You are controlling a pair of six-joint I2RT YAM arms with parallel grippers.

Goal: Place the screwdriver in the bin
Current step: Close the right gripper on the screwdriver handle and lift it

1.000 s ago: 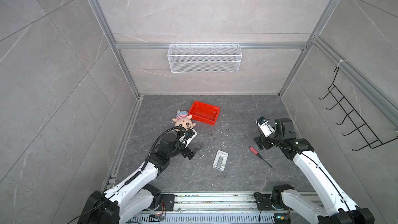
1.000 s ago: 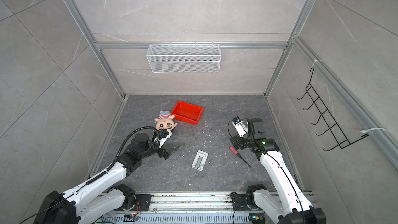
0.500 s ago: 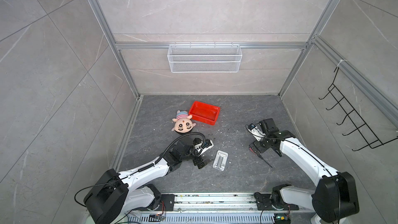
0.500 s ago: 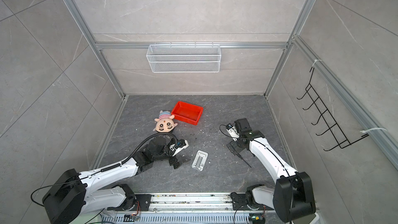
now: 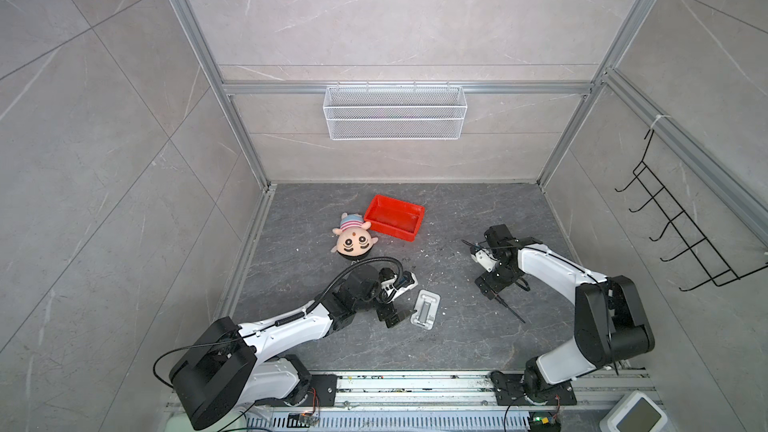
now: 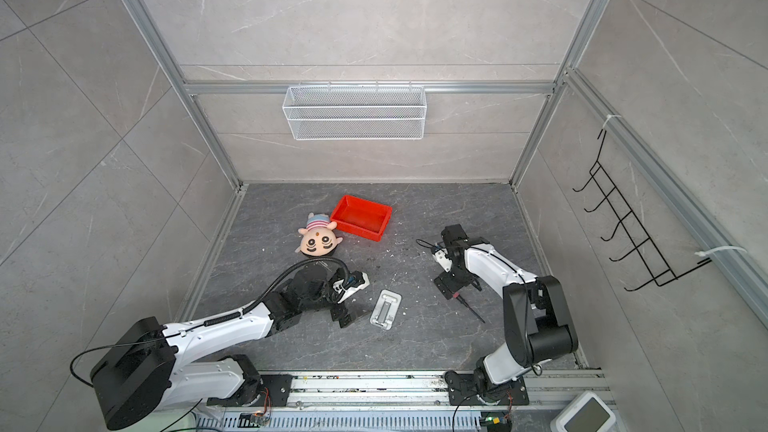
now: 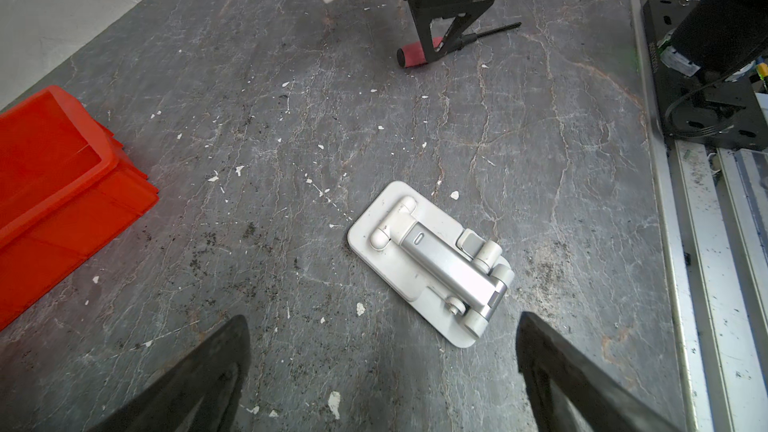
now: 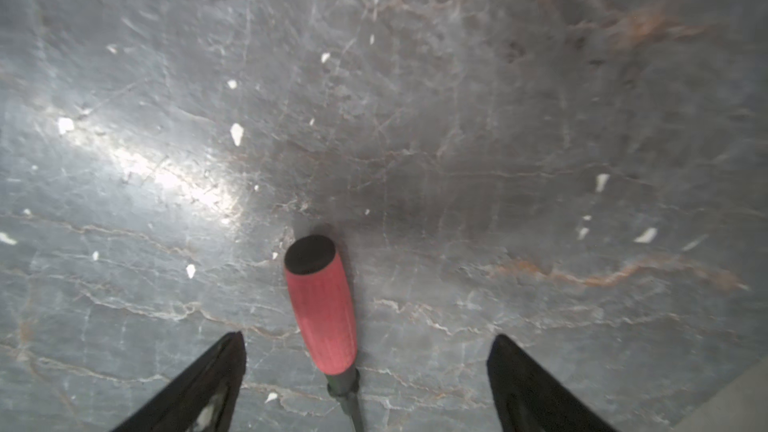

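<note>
Straddling the screwdriver (image 8: 322, 305) with bare floor around, the right end effector (image 8: 365, 384) gapes wide.

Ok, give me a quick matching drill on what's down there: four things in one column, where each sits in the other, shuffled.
Things:
1. screwdriver
2. bin
3. plush toy
4. white stand

Places:
A. lying flat before the open left tool
B. face up, against the bin's left end
C. on the floor between the open right tool's fingers, not gripped
D. toward the back wall, nothing in it

Pairs: 1-C, 2-D, 3-B, 4-A
</note>
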